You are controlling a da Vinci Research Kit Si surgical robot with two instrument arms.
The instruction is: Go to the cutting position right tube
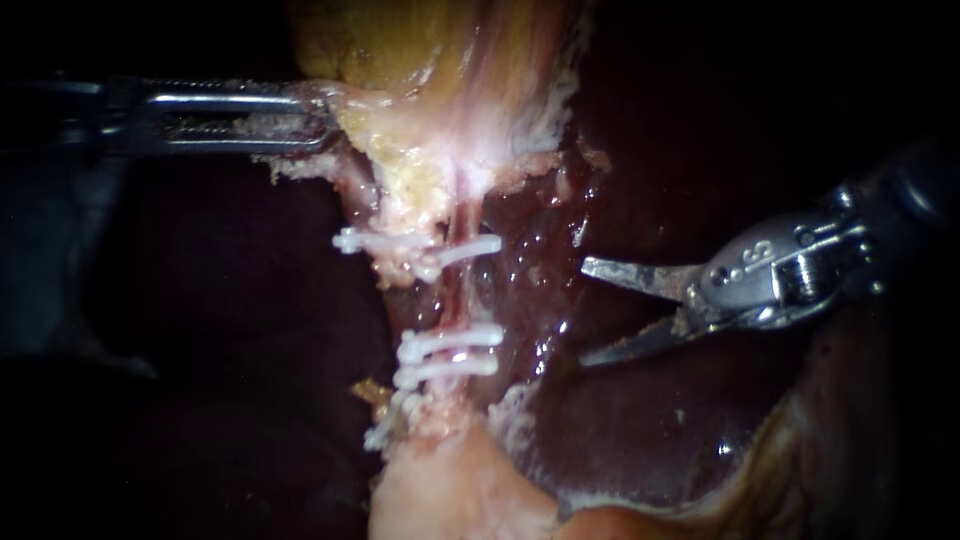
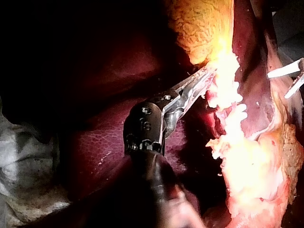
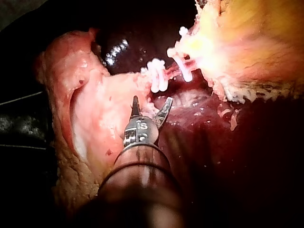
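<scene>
A thin pink tube (image 1: pixel 463 292) runs down from the yellowish gallbladder (image 1: pixel 400 50), the right one of the pair. One white clip (image 1: pixel 468 250) crosses it above and two white clips (image 1: pixel 452 350) below. My right instrument (image 1: pixel 590 312) comes in from the right, its two blades open, the tips apart from the tube and level with the bare stretch between the clips. In the right wrist view the open blades (image 3: pixel 151 105) sit just short of the clips (image 3: pixel 159 76). My left instrument (image 1: pixel 322 112) is shut on the gallbladder's edge, also seen in the left wrist view (image 2: pixel 202 78).
Dark liver (image 1: pixel 650 420) lies behind and to the right of the tubes. Another white clip (image 1: pixel 360 240) sits on the left tube, and more clips (image 1: pixel 385 425) lie lower down. Pale fatty tissue (image 1: pixel 450 490) fills the bottom middle.
</scene>
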